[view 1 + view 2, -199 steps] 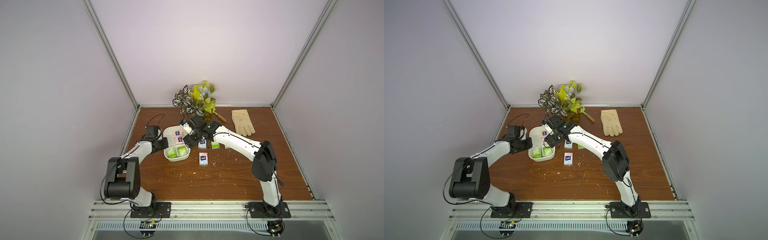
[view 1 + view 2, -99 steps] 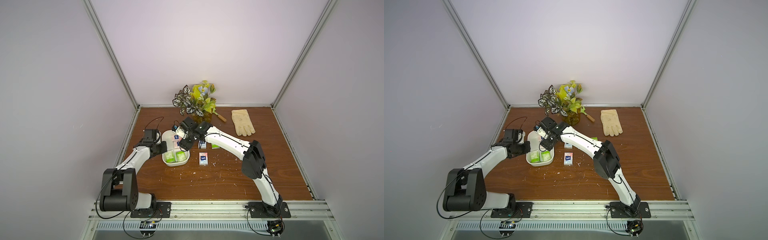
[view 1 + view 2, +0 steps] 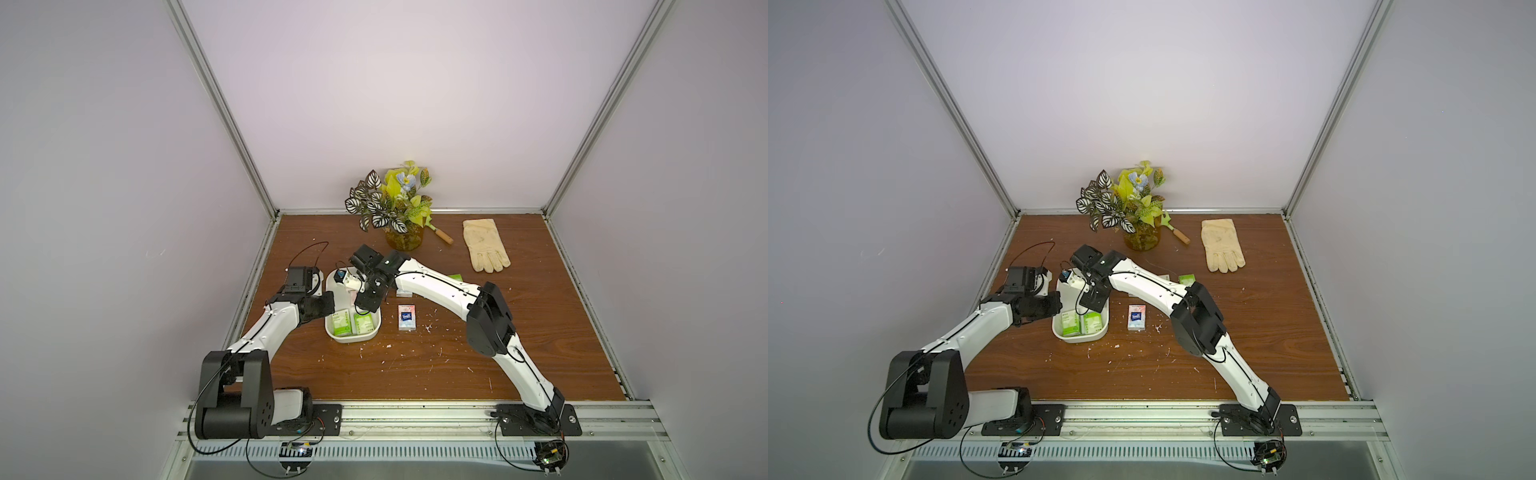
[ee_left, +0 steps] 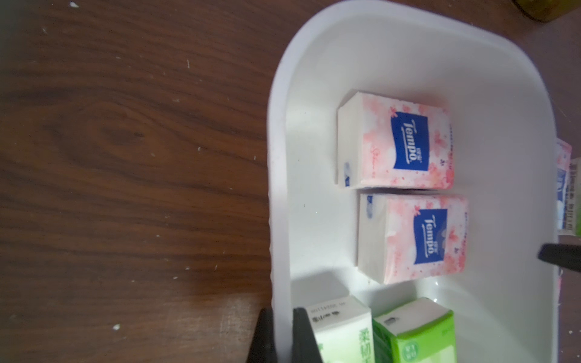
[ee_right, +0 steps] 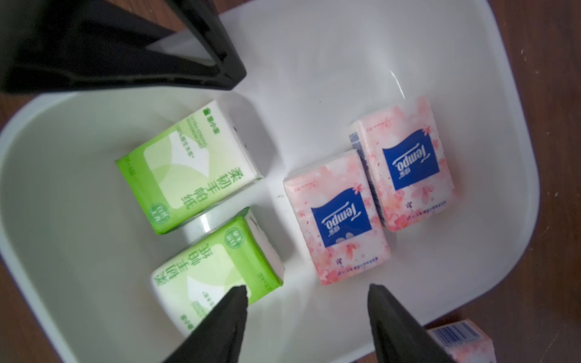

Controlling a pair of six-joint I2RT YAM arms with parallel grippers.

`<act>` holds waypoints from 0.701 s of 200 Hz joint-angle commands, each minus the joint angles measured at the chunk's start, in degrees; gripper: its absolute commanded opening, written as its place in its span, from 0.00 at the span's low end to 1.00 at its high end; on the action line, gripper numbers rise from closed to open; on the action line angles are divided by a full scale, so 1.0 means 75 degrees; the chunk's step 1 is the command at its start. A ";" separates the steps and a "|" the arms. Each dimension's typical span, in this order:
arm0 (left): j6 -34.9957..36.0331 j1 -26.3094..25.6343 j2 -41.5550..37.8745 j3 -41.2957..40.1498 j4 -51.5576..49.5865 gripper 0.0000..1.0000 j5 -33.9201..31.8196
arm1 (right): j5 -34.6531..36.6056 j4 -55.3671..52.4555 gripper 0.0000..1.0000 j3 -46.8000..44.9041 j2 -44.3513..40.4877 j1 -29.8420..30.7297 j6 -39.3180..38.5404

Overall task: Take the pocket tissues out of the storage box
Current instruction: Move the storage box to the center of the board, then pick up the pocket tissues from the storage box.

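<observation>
Inside storage box (image 3: 353,337): 4 pocket tissues (image 5: 341,217) — green pair (image 5: 188,169) at 6 o'clock end, pink pair (image 5: 412,169) toward 12, per top view.
Out on bench (image 3: 415,374): pink pkt (image 3: 406,318) at box's 3 o'clock, green pkt (image 3: 455,276) at 2.
Left gripper (image 4: 281,333): pinched shut on box's 9 o'clock wall.
Right gripper (image 5: 306,289): jaws apart, empty, hovering over the pkts.
Handling: prob. light, soft, slick film — squashes easily; grip across narrow sides, gently, one at a time.

Far end of storage box (image 4: 393,53) holds pink pair; left claw (image 4: 280,336) clamps its wall.
</observation>
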 commanded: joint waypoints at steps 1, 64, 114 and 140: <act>0.0137 -0.0080 0.0065 0.0128 -0.0218 0.03 0.0110 | 0.0004 -0.0600 0.68 0.0723 0.0283 -0.0008 -0.0454; 0.0076 -0.0080 0.0148 0.0158 -0.0216 0.14 -0.0058 | 0.0199 -0.0961 0.70 0.1674 0.0983 0.0004 -0.0691; 0.0053 -0.0082 0.0148 0.0152 -0.0224 0.16 -0.0145 | 0.0168 -0.1003 0.70 0.1679 0.1161 -0.0003 -0.0807; 0.0051 -0.0080 0.0153 0.0151 -0.0226 0.15 -0.0139 | 0.0163 -0.1004 0.70 0.1744 0.1298 -0.0002 -0.0845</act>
